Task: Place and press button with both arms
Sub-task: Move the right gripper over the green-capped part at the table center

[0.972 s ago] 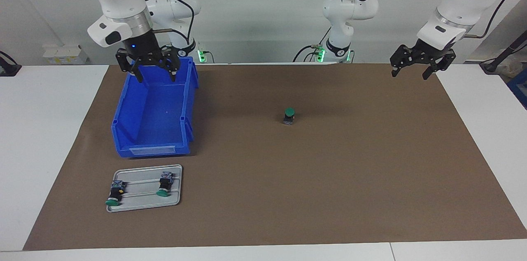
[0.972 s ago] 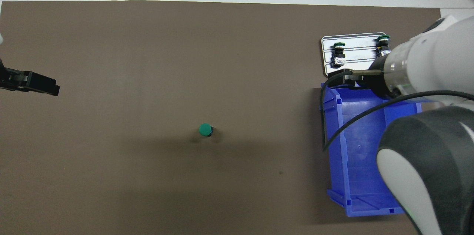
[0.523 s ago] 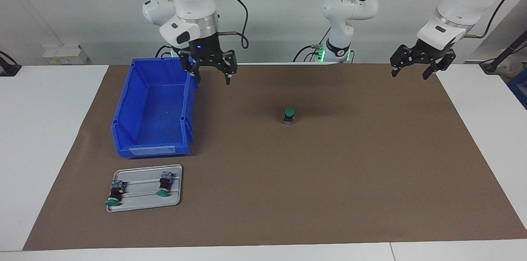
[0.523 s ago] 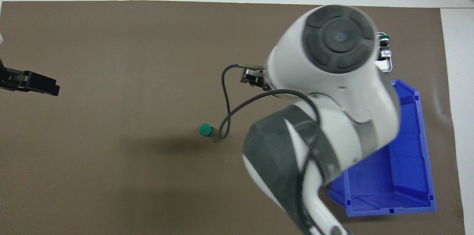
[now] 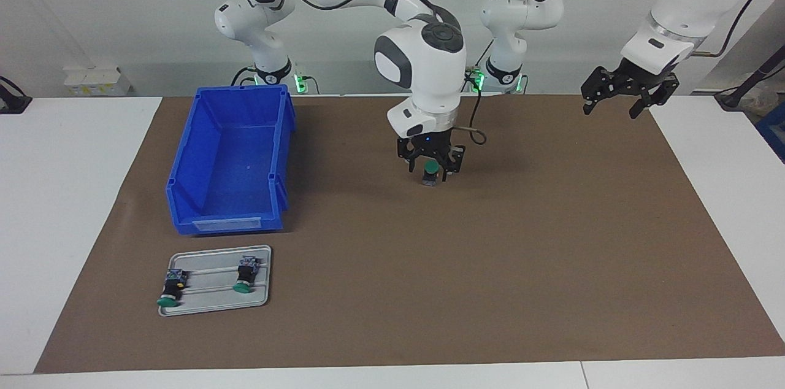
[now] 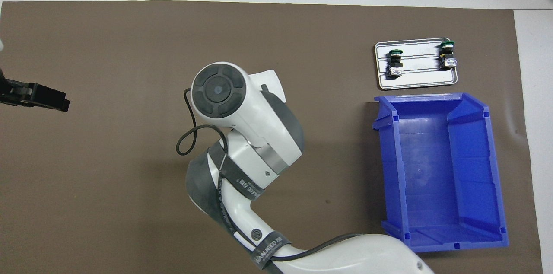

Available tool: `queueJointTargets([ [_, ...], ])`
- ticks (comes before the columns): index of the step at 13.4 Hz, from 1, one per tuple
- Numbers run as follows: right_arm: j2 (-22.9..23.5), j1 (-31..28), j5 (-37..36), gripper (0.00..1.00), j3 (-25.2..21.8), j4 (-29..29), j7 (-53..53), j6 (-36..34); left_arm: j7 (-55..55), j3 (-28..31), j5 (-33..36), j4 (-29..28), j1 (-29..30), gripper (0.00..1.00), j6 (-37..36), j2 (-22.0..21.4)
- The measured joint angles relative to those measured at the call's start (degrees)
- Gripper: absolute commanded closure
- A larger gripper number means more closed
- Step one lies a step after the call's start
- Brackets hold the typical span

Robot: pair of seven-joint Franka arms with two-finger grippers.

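One green-capped button (image 5: pixel 432 167) stands upright on the brown mat near the table's middle. My right gripper (image 5: pixel 432 172) is coming down above it. The gripper is open, with its fingers still above the cap. In the overhead view the right arm (image 6: pixel 242 127) hides this button and the gripper. My left gripper (image 5: pixel 610 111) is open and empty, and waits in the air over the mat's edge at the left arm's end. One of its fingers (image 6: pixel 45 99) shows in the overhead view. Two more buttons (image 5: pixel 168 291) (image 5: pixel 245 278) lie on their sides on a grey tray (image 5: pixel 211 292).
A blue open bin (image 5: pixel 184 150) stands empty at the right arm's end, nearer to the robots than the tray. Both show in the overhead view, the bin (image 6: pixel 389 157) and the tray (image 6: pixel 419 76). The brown mat (image 5: pixel 490 285) covers most of the table.
My right arm has swung from over the blue bin to the middle of the table and is coming down towards the standing button. The left arm and the button have not moved.
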Motion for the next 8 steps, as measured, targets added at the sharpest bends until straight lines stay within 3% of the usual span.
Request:
queueJointTargets([
  [3,3.87,2.08,-1.15,0.22,-0.05,0.07,4.2,2.45,0.0,0.0,0.0,0.0,0.0,0.0,0.0,0.0],
  [8,4.57,2.21,-2.88,0.23,-0.06,-0.81,2.25,4.76,0.0,0.0,0.0,0.0,0.0,0.0,-0.01,0.0],
])
